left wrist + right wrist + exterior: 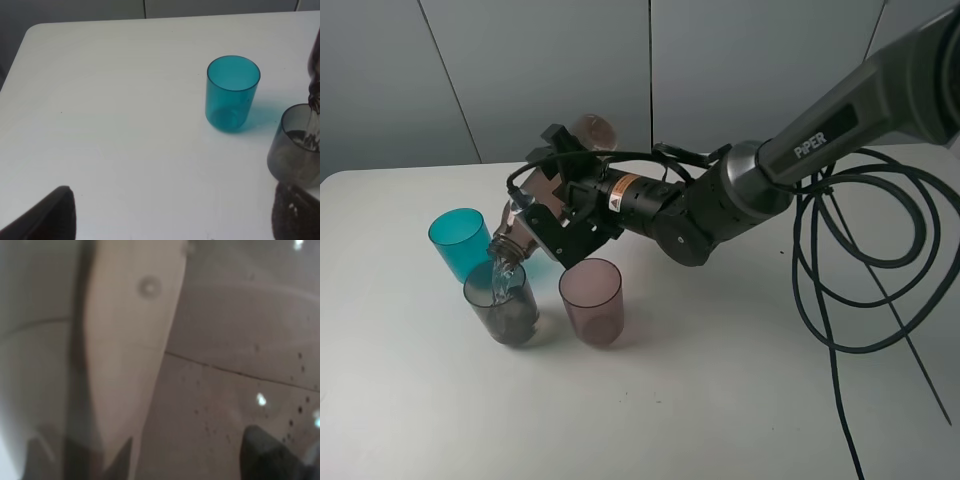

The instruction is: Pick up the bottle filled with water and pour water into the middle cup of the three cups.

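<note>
My right gripper (pixel 563 205) is shut on the smoky brown bottle (pixel 524 228) and holds it tilted, neck down, over the middle cup (pixel 502 303). Water streams from the neck into this smoky grey cup, which holds some water. The teal cup (pixel 459 243) stands to its far left, the pinkish-mauve cup (pixel 592 300) to its right. The left wrist view shows the teal cup (pixel 232 93), the grey cup (pixel 295 148) and the bottle's neck (pixel 315 82) at the edge. My left gripper (pixel 172 220) is open and empty, back from the cups. The bottle (pixel 225 365) fills the right wrist view.
The cups stand on a white table (pixel 720 400). Black cables (pixel 860 260) loop over the table at the right. The right arm (pixel 740 195) reaches across from the right above the mauve cup. A grey wall stands behind the table.
</note>
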You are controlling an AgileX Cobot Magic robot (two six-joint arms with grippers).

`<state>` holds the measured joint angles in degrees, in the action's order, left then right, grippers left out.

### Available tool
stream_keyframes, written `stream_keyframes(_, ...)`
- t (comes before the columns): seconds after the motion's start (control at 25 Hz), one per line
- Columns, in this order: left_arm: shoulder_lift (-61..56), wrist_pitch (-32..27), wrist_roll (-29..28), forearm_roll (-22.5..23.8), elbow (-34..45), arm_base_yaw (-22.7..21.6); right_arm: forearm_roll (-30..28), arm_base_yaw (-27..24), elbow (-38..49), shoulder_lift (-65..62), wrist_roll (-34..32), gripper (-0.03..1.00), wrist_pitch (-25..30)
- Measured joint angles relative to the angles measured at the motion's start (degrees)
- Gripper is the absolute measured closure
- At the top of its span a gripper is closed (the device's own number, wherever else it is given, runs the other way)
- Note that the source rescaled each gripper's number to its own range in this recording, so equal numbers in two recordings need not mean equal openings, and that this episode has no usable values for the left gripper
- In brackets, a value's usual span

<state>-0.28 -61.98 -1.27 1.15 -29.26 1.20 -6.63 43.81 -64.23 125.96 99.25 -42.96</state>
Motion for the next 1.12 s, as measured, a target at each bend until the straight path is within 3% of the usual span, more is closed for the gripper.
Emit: stream_keyframes(1.12, 0.0, 0.0, 0.2, 0.0, 0.0, 0.0, -0.4, 0.1, 0.0, 0.0, 6.3, 0.96, -1.5)
